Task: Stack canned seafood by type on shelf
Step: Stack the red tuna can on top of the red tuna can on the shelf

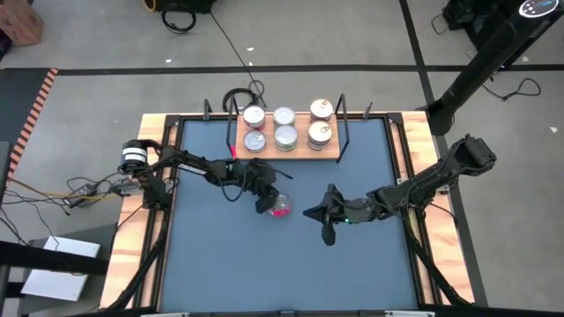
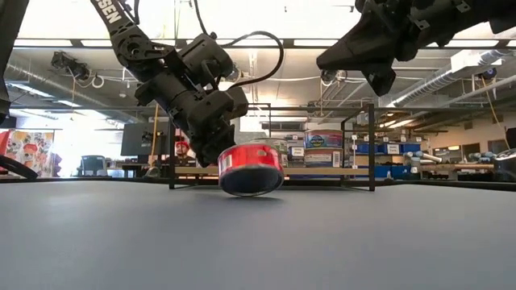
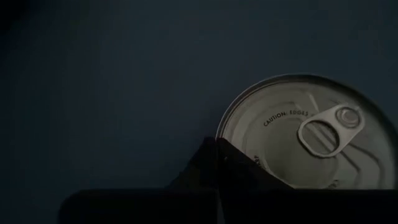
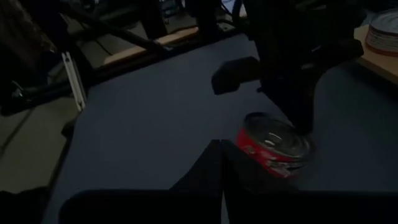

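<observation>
A red tin (image 2: 251, 169) sits tilted out on the blue surface (image 1: 264, 264), one edge raised, well short of the shelf (image 1: 286, 145). The left gripper (image 1: 264, 195) bears on its near rim with its fingers (image 3: 217, 180) pressed together, pinching it; likely it is nudging or tipping the tin rather than carrying it. That arm reaches in from the left edge, elbow bent, wrist angled down onto the tin. On the shelf, six tins (image 1: 285, 128) stand in two rows of three, grouped in columns, which suits sorting by type. The right gripper (image 1: 328, 231) hangs above the surface just beside the red tin, fingers shut and empty, its arm stretched in low from the right side, seemingly waiting.
</observation>
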Available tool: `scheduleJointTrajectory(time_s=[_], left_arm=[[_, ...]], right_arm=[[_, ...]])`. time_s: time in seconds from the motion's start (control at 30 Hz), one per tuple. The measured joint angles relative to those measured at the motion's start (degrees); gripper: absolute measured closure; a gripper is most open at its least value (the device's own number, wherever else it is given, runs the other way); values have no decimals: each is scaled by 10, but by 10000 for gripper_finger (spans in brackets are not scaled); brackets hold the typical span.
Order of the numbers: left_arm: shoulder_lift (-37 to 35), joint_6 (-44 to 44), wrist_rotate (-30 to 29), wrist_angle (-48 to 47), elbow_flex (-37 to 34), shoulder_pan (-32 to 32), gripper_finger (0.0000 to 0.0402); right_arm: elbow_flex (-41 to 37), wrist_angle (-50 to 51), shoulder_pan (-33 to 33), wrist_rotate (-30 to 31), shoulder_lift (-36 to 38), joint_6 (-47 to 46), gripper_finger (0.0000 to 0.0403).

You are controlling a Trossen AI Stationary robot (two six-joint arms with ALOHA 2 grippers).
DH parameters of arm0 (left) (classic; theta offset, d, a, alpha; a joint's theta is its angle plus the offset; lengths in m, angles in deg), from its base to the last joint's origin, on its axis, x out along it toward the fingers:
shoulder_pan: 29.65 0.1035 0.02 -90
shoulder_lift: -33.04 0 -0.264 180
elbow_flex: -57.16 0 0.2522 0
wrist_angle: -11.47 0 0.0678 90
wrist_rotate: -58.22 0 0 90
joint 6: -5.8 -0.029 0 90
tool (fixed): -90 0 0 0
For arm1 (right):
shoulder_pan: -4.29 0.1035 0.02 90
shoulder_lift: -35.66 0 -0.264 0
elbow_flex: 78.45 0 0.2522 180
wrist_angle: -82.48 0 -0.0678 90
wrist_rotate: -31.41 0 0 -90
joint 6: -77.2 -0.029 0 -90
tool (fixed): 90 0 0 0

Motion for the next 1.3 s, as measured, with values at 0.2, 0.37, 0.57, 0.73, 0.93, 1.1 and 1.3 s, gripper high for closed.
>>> scheduleJointTrajectory(time_s=[0.2,0.37,0.57,0.73,0.93,1.1,1.3], left_arm=[[0,-7,-2,-2,0,7,401],[0,-17,-2,6,0,8,401],[0,-32,-2,10,0,8,401],[0,-41,-2,8,0,8,401],[0,-45,-2,8,0,8,401],[0,-49,-2,8,0,8,401],[0,-58,-3,8,0,8,401]], right_arm=[[0,-27,-1,0,0,-18,394],[0,-33,-6,0,0,-38,394],[1,-45,-20,-1,0,-33,393],[16,-30,-24,-6,0,-15,378],[55,41,-24,-15,0,5,342],[68,75,-24,-10,0,29,313],[68,96,-21,20,-8,110,281]])
